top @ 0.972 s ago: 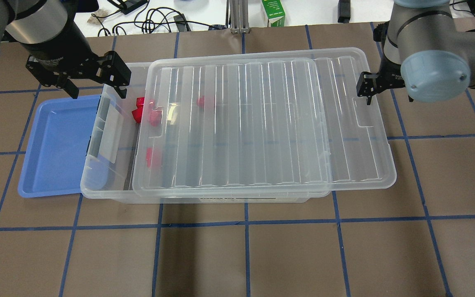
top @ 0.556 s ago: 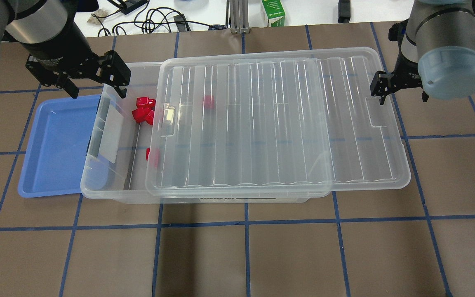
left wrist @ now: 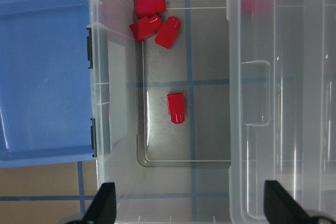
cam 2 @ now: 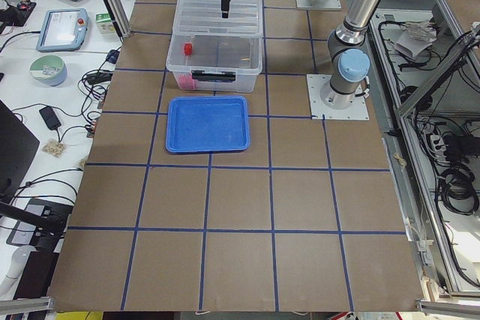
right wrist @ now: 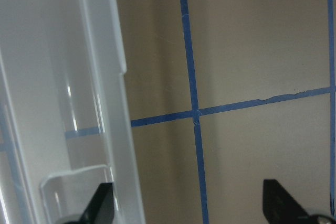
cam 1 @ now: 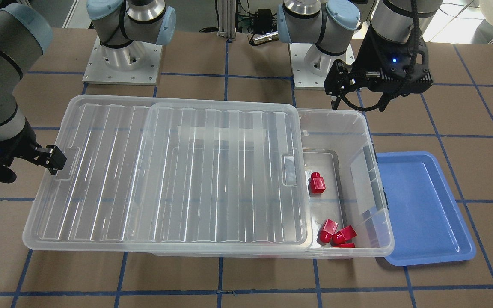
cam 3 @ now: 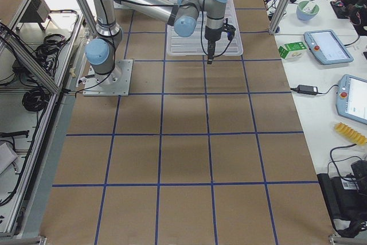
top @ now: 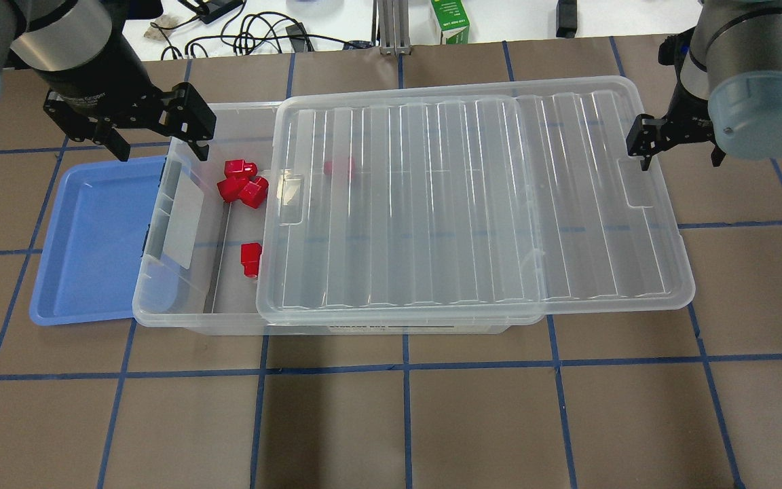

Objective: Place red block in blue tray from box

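- Tool of the left arm (left wrist: 190,203) hangs released, fingers spread wide, above the uncovered left end of the box (top: 194,324); nothing is held in it.
- A lone red block (left wrist: 176,107) lies flat on the box floor, directly beneath that tool and clear of the lid (top: 472,204).
- Three other red blocks (top: 241,182) are clustered at the far left corner of the box, and a fifth block (top: 339,168) is seen blurred under the lid.
- The lid is slid to the right, overhanging the box's right end.
- The right tool (right wrist: 189,208) is also spread: one finger sits at the lid's handle notch, the other over the bare worktop (top: 404,421).
- The blue tray (top: 92,231) lies just left of the box, with nothing in it.
- The step in hand is judged to be uncovering the box, now far enough for access.
- Next, a straight descent of the left tool is called for, the fingers closed across the lone block, then a lift over the box wall and a short carry left to the tray.
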Controlling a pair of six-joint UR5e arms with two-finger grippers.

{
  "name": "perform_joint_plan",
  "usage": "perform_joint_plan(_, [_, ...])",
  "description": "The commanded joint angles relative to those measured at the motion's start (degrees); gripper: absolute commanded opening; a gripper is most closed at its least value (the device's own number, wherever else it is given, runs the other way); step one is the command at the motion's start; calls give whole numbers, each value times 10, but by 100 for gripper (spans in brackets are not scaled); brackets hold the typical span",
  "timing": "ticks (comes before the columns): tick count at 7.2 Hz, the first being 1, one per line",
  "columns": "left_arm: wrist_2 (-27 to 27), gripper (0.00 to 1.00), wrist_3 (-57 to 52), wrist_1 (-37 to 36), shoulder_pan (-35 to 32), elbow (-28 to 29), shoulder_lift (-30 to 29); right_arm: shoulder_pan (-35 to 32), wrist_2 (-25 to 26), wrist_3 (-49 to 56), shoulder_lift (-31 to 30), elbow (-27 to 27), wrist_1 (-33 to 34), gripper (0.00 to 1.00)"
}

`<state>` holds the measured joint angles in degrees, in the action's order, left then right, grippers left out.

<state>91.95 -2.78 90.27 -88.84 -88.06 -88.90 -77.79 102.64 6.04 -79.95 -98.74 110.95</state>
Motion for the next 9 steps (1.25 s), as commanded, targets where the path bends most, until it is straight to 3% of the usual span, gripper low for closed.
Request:
perform_joint_plan(1, [2,100,4,-1,0,0,-2,17,-1,9,-1,1,-2,100])
perform_joint_plan(4, [-6,100,8,-2,1,-13,-14,14,-2,8,-11,5,-6,100])
perform_joint_plan(5, [-7,100,9,-11,-1,-18,-33,11,-32,5,-25,16,-7,100])
perform_joint_plan(6, [-7,100,2,-58,-5,-30,-46,8,-119,1,-45,47,-49,100])
perform_joint_plan(7, [-5,100,3,-85,-3,-46,-64,-3,-178,-8,-67,90,-144,100])
perform_joint_plan(9, [-12,100,42,-186,0,-125,-83,-89,-177,-101,-79,124,-151,100])
